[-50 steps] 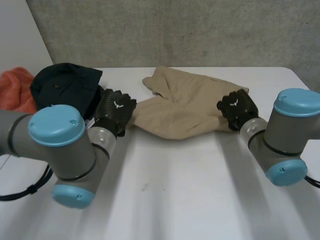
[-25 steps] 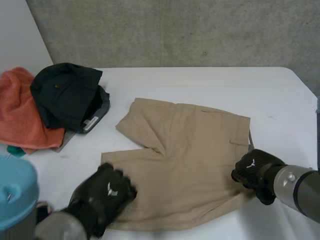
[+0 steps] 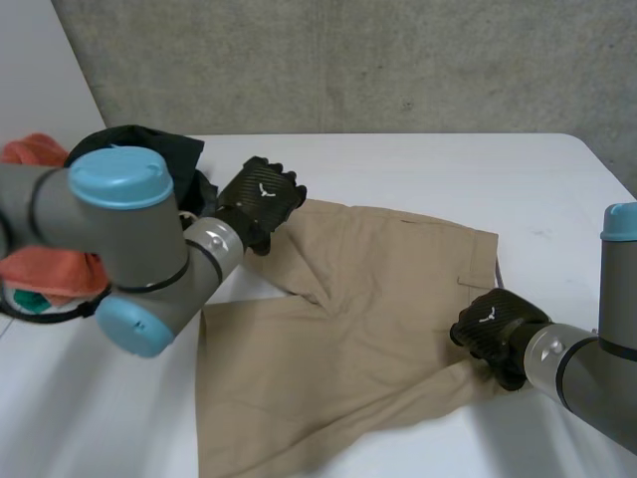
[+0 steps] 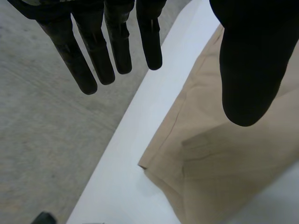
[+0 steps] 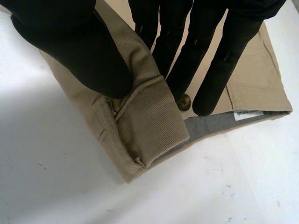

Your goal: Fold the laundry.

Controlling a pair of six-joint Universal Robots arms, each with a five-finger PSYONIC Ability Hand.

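Tan shorts (image 3: 368,299) lie spread flat on the white table (image 3: 418,154). My left hand (image 3: 261,199) hovers over the far left leg corner; in the left wrist view this hand (image 4: 247,70) is open, fingers straight and thumb apart, with the leg hem (image 4: 219,158) below it and nothing held. My right hand (image 3: 493,324) sits at the near end of the waistband. In the right wrist view that hand (image 5: 70,42) pinches the folded waistband (image 5: 149,126) between thumb and fingers, beside a button (image 5: 183,102).
A dark garment (image 3: 149,144) lies at the far left, partly behind my left arm. An orange cloth (image 3: 35,264) lies beside it, with a bit of teal (image 3: 30,301) under it. The table's far edge meets a grey wall.
The shorts were drawn toward the near side and laid flat. My left hand let go of the near leg, opened, and moved to the far leg corner. The right hand keeps its pinch.
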